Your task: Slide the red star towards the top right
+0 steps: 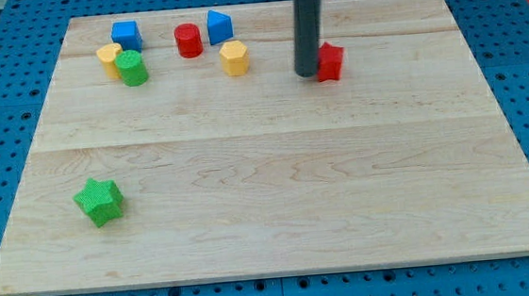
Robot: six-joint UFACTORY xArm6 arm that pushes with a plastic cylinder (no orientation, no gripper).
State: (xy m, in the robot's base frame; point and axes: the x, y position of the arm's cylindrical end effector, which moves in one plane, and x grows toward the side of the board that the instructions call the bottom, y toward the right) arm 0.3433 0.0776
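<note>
Near the wooden board's [279, 213] top edge, my tip [308, 73] touched the red star's [331, 61] left side; no fingers, just a rod; bare wood lay rightward.

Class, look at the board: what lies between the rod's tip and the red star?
Nothing: in the camera view, my tip sits right against the red star, on its left side.

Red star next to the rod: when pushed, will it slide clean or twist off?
The red star is low and flat-bottomed, so it will probably slide, not tip. My tip sits at its left side; its pointed outline may let it rotate and slip off. The wooden board looks smooth, so little drag.
</note>
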